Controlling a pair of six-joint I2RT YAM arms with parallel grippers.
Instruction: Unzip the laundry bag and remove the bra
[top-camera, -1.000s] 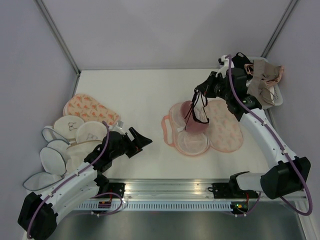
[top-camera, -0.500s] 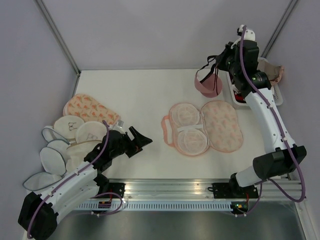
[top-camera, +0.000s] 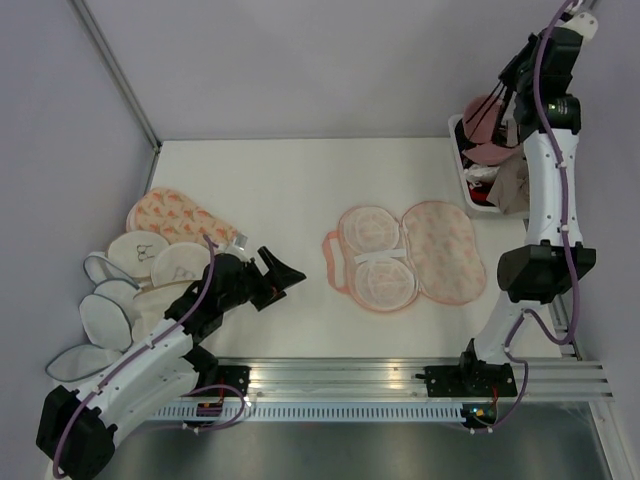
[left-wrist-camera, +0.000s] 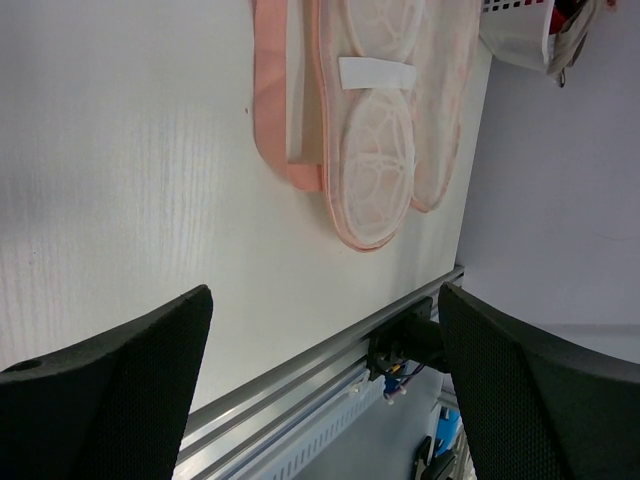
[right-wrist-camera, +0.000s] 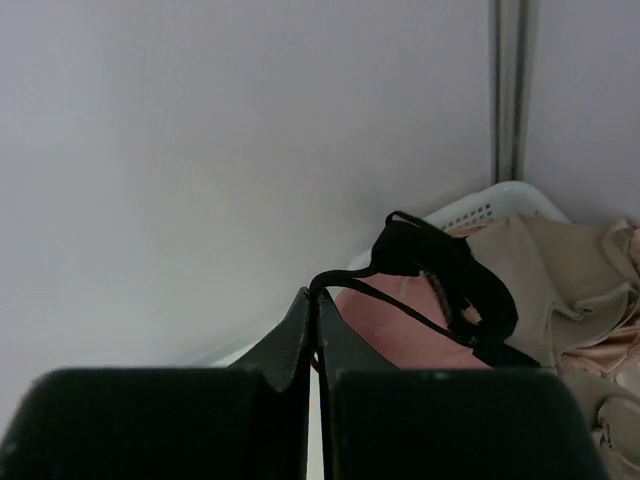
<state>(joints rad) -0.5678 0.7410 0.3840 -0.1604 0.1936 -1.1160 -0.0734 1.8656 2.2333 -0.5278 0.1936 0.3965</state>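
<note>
The laundry bag (top-camera: 410, 255) lies spread open in two lobes at the table's middle right, its mesh lining facing up; the left wrist view shows it ahead (left-wrist-camera: 375, 150). The pink bra (top-camera: 484, 122) with black straps hangs high at the back right, above the white basket. My right gripper (top-camera: 512, 84) is shut on a black strap; in the right wrist view the strap runs out of the shut fingertips (right-wrist-camera: 317, 295) to the pink cup (right-wrist-camera: 400, 320). My left gripper (top-camera: 285, 275) stands open and holds nothing, left of the bag, low over the table (left-wrist-camera: 325, 292).
A white basket (top-camera: 462, 150) at the back right corner holds a beige bra (top-camera: 515, 182) and other garments (right-wrist-camera: 570, 270). A second carrot-print pouch (top-camera: 180, 220) and several white mesh pouches (top-camera: 130, 290) are piled at the left. The aluminium rail (top-camera: 400, 375) runs along the near edge.
My right arm has swung up and to the right, carrying the bra from above the open bag to over the basket. The left arm has barely moved.
</note>
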